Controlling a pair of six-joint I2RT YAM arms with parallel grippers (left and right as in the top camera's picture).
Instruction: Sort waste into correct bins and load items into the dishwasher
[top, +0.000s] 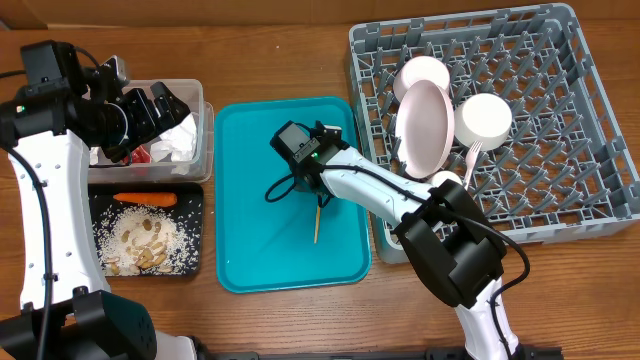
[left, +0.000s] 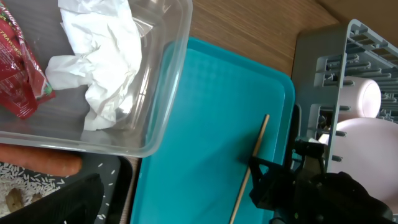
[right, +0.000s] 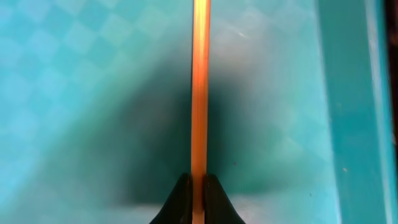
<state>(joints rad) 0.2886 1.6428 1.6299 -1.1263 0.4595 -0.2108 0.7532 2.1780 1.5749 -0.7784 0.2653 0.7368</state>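
Observation:
A thin wooden stick (top: 317, 226) (right: 199, 93) (left: 252, 165) lies on the teal tray (top: 250, 200). My right gripper (top: 318, 197) (right: 198, 186) is shut on its middle, low over the tray. Over the clear tub (top: 206, 128) my left gripper (top: 165, 118) hangs open and holds nothing. In the tub lie a crumpled white napkin (top: 180, 140) (left: 99, 56) and a red wrapper (top: 140, 155) (left: 22, 81). The black tray (top: 196, 200) holds a carrot (top: 145, 199) and beige food bits (top: 145, 245). A plate (top: 427, 125), bowl (top: 420, 72), cup (top: 485, 118) and fork (top: 470, 160) stand in the grey dish rack (top: 590, 120).
The dish rack's left wall (left: 311, 68) stands right beside the teal tray's right rim (right: 348, 93). The clear tub and the black tray sit against the teal tray's left side. Bare wooden table (top: 280, 60) shows behind the tray.

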